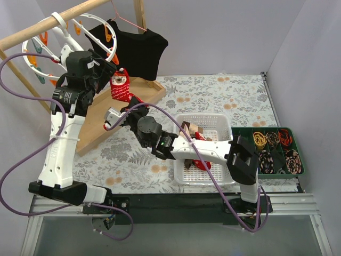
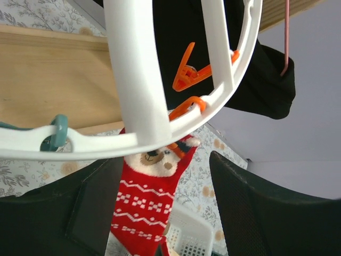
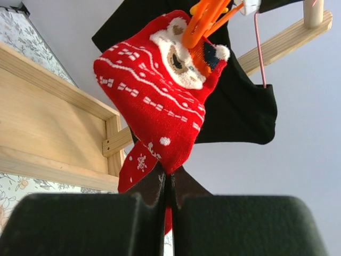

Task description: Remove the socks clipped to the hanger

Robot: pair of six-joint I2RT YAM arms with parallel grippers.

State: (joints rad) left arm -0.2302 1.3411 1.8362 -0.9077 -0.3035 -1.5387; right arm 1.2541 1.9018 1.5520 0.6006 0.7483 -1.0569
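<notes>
A red sock with white patterns and a bear face (image 1: pixel 121 85) hangs from an orange clip (image 3: pixel 205 21) of the white ring hanger (image 1: pixel 101 38). My right gripper (image 3: pixel 168 181) is shut on the sock's lower tip (image 3: pixel 160 101); in the top view it (image 1: pixel 128 104) sits just below the sock. My left gripper (image 2: pixel 165 213) is open, with its fingers (image 2: pixel 266 213) wide apart just under the hanger ring (image 2: pixel 136 80); the sock (image 2: pixel 144 197) hangs beyond the gap. In the top view the left gripper (image 1: pixel 104 66) is up at the ring. More socks, red (image 1: pixel 200 162) and tan (image 1: pixel 192 129), lie in the white basket (image 1: pixel 205 117).
The hanger hangs from a wooden rack's dowel (image 1: pixel 48 24) with a sloping wooden board (image 1: pixel 106 120) below. A black T-shirt (image 1: pixel 138 50) on a pink wire hanger (image 1: pixel 128 21) hangs right beside it. A green compartment tray (image 1: pixel 277 133) stands at the right.
</notes>
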